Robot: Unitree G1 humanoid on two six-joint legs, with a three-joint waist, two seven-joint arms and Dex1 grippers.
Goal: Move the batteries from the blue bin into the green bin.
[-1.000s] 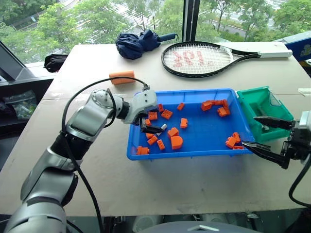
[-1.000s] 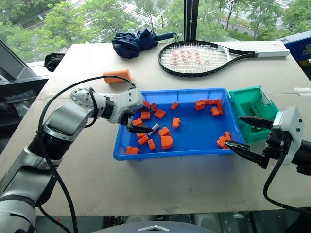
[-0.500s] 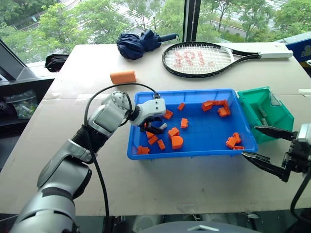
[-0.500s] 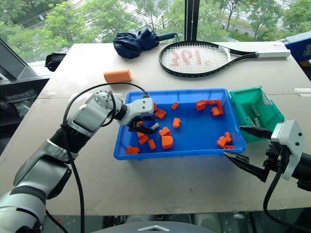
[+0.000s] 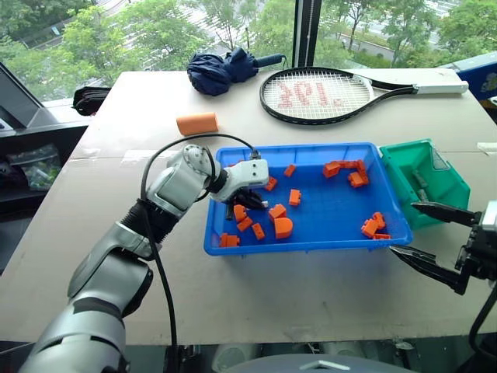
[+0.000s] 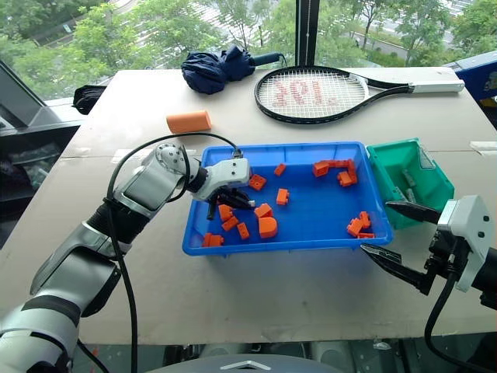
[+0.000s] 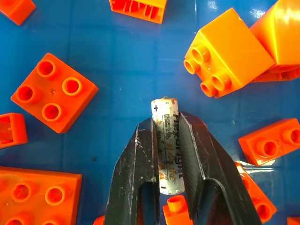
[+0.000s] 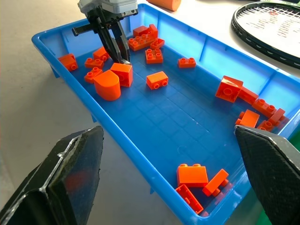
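With the left gripper (image 7: 167, 154) clamped on a battery (image 7: 167, 145) low among orange blocks (image 7: 54, 91) at the blue bin's (image 5: 311, 241) left end, the battery should be lifted straight clear before being carried to the green bin (image 5: 423, 183) beside the bin's right end, where the right gripper (image 5: 435, 241) waits with jaws apart.

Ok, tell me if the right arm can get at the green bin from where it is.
Probably yes. The right gripper hangs open just in front of the green bin, whose top is uncovered, with nothing between them. The left gripper is busy across the blue bin, shut on a battery.
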